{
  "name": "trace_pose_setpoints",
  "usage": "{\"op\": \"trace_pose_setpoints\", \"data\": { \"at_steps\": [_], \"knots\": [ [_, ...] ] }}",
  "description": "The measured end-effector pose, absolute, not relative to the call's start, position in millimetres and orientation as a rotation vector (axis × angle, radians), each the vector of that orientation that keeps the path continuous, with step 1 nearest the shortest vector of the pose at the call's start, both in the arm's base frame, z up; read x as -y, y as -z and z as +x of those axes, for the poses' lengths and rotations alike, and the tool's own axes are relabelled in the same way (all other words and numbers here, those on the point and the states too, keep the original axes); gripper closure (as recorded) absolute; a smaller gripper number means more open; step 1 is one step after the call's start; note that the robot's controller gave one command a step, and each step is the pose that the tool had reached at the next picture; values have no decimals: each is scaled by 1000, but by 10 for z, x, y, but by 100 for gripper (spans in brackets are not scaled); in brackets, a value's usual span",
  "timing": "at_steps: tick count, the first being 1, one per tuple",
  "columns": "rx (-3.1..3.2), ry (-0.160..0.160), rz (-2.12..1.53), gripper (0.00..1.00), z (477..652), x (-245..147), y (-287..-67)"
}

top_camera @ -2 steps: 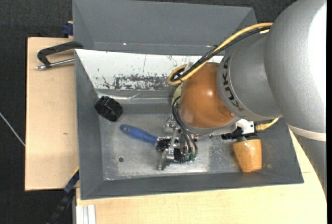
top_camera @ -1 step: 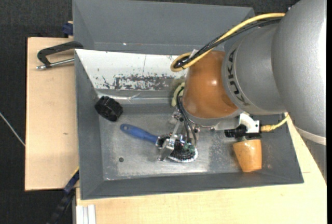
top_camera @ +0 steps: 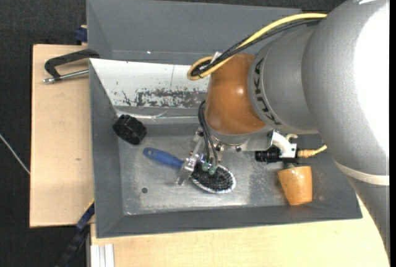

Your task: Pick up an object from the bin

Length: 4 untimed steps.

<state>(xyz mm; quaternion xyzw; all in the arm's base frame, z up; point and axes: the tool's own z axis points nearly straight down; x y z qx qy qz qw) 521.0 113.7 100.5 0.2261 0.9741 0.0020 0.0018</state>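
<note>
1. Apparently at the grasp stage, the gripper (top_camera: 201, 164) sits low, mid-floor in the grey metal bin (top_camera: 106, 161). It is over where the blue handle meets the black oval bristly head of the hairbrush. Parted or closed, it cannot be told.
2. Next, judging by this: clamp the brush and lift straight up.
3. Left to right: one black plastic ring (top_camera: 129, 128), one hairbrush, one tan wooden cup (top_camera: 296, 185).
</note>
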Motion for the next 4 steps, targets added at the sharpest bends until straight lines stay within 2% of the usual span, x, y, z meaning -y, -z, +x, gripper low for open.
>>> {"op": "trace_pose_setpoints", "data": {
  "at_steps": [1, 2, 3, 4],
  "knots": [
    [-2969, -5, 1016, 0, 5214, -1278, -724],
    [-2971, -4, 1015, 0, 5224, -1284, -739],
    [-2969, -6, 1013, 100, 5235, -1289, -747],
    [-2972, -5, 1011, 100, 5239, -1296, -881]
  ]
}}
